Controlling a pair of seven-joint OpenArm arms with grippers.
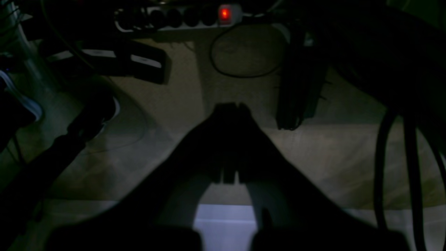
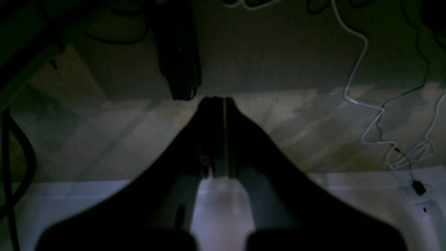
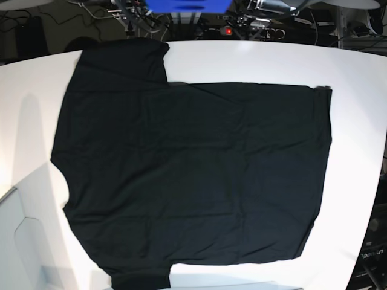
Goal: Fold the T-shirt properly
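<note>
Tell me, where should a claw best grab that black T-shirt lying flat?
Probably a corner of the T-shirt, such as the sleeve tip at the far left, coming in from the bare white table beside it. Spread flat, only its edges offer cloth to pinch.

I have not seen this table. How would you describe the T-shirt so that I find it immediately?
Look at the large white table in the base view. The T-shirt lies spread flat across most of it, sideways, with one short sleeve reaching the far edge and the other the near edge. It is plain black, the only cloth there; no print shows on the upward face.
</note>
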